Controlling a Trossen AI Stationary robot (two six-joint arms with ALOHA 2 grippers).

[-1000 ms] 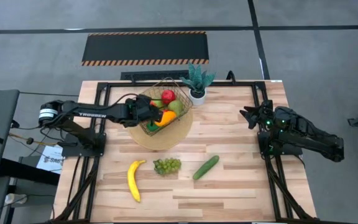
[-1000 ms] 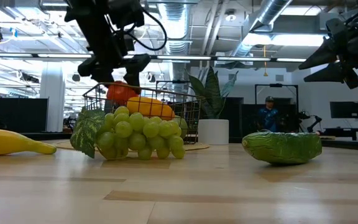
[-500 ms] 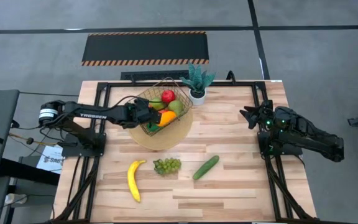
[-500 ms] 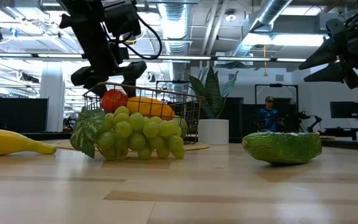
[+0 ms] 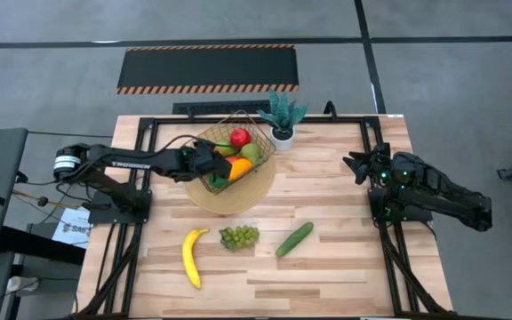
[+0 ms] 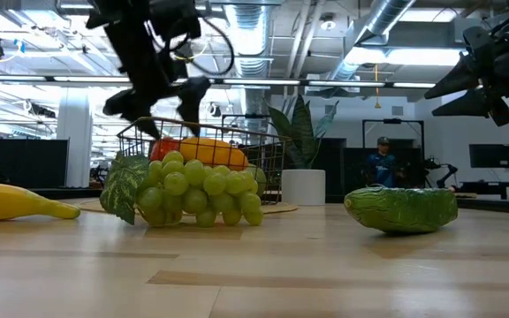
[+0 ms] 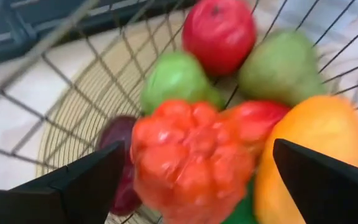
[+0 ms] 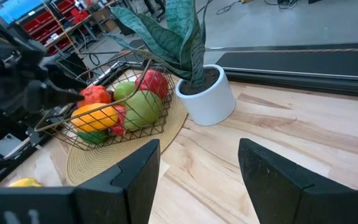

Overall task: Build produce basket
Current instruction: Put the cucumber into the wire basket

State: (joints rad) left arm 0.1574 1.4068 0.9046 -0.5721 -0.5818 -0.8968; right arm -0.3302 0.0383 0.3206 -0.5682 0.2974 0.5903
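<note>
While three pieces of produce lie loose on the counter [image 5: 345, 258], the high view shows the left end effector [image 5: 210, 163] at the near-left rim of the basket [image 5: 258, 171], which sits on a round tan mat [image 5: 238, 201] beside a potted plant [image 5: 283, 117]. A banana [image 5: 190, 256], grapes [image 5: 239, 236] and a cucumber [image 5: 294, 239] wait in a row nearer the front edge. The right end effector [image 5: 359, 166] is parked well apart at the right side, probably to keep clear.

Seen level from the counter top, the left end effector [image 6: 157, 95] hangs just above the basket [image 6: 237, 150] rim with fingers apart and nothing between them; I judge it placed there for a drop into the pile. The grapes [image 6: 197, 190] block much of the basket, the cucumber [image 6: 402, 209] lies to the right, and the right end effector [image 6: 475, 84] is high up.

From the left wrist, both fingers [image 7: 73, 186] spread wide around a lumpy orange-red piece [image 7: 191, 155] lying among a red apple [image 7: 219, 28], two green pears [image 7: 176, 81] and an orange fruit [image 7: 316, 149], not touching it.

From the right wrist, open, empty fingers [image 8: 138, 171] face the filled basket [image 8: 135, 118] and plant [image 8: 204, 93].
</note>
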